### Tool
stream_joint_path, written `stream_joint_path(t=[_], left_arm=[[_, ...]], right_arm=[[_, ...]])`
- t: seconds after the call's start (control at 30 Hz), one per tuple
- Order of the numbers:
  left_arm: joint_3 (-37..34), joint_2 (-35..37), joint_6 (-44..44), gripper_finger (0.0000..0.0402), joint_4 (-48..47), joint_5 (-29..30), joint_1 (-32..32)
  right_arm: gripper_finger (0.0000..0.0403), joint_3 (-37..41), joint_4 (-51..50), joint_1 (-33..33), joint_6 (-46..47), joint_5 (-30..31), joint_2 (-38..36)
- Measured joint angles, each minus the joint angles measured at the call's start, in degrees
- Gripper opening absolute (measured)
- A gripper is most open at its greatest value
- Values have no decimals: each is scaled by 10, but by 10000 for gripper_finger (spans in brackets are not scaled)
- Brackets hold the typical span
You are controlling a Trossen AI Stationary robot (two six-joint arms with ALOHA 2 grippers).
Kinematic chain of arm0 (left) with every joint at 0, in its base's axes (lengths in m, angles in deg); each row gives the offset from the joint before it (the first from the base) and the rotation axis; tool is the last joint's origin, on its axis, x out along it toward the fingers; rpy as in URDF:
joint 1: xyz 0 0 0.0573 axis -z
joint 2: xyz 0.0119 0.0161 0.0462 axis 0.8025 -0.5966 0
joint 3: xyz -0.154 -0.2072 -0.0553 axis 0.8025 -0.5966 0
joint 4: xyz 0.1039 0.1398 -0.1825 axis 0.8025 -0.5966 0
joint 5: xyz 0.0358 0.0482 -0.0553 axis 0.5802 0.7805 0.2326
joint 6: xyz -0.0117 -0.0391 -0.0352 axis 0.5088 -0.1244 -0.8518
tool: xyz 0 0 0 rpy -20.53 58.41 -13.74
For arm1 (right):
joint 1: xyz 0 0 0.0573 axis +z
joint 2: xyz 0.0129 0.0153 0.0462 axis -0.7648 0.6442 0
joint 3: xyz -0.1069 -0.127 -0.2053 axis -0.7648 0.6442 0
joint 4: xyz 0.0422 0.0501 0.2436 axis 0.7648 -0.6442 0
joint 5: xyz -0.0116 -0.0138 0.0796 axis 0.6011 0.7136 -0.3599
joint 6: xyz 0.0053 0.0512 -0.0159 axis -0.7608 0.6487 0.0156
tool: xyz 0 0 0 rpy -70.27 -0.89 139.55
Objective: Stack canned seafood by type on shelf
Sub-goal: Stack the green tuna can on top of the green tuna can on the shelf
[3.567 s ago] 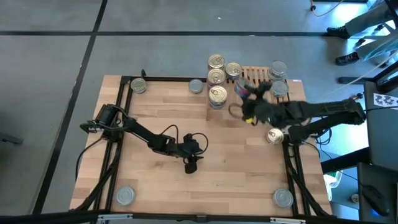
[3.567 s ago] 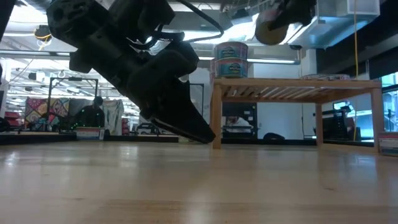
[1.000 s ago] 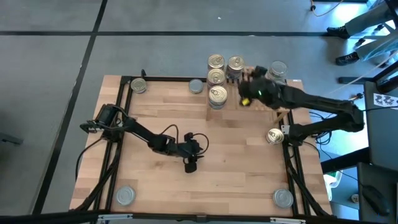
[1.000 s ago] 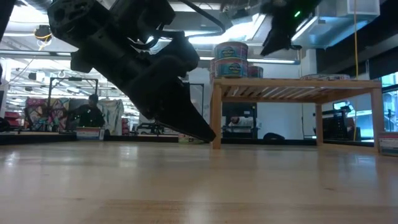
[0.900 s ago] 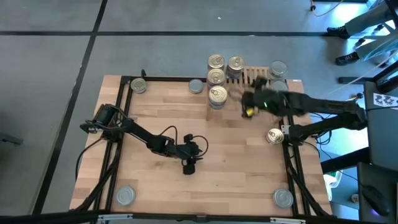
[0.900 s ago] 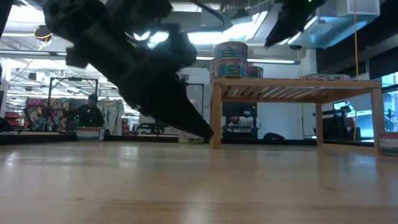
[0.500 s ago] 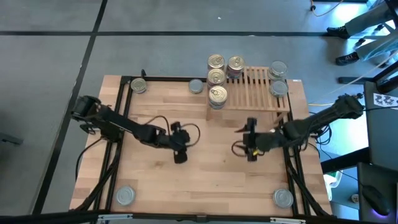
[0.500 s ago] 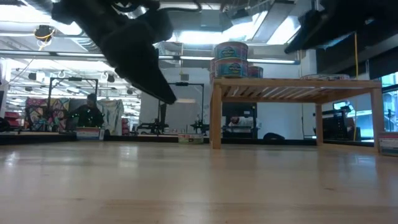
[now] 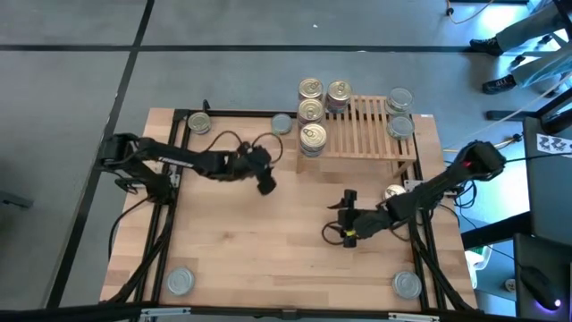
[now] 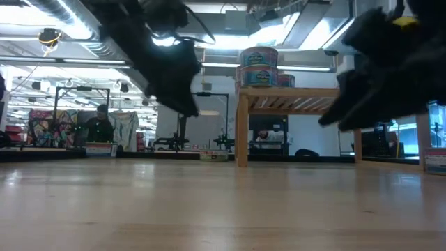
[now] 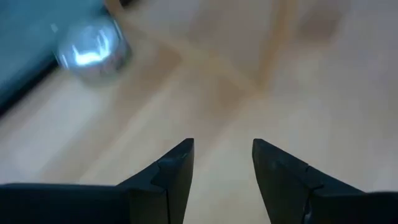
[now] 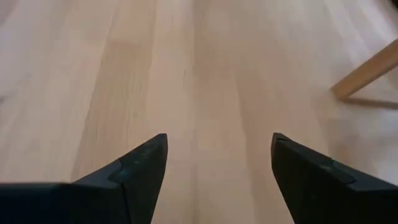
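Pulled my right gripper off the shelf, spread and empty, left gripper spread too, reaching toward that silver tin next, I guess.

Grey concrete floor with dark seams, bright ceiling strip lights, cluttered workshop behind.

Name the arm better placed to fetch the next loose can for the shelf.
Probably left. Its open, empty tool hangs close to the silver can at the table's far edge. The right tool, open too, faces away from the gold can behind it.
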Motion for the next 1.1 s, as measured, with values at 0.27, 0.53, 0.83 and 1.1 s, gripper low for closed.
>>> stream_joint_path(t=[0.27,0.53,0.83,1.1], left_arm=[[-4,-53,93,162,173,0,-102],[55,-132,144,162,200,-51,-214],[124,-222,168,162,199,-115,-302],[154,-276,200,162,191,-145,-329]], right_arm=[[275,1,51,0,43,-2,89],[275,0,109,0,45,-1,131],[275,1,112,0,45,0,132],[275,1,116,0,44,8,132]])
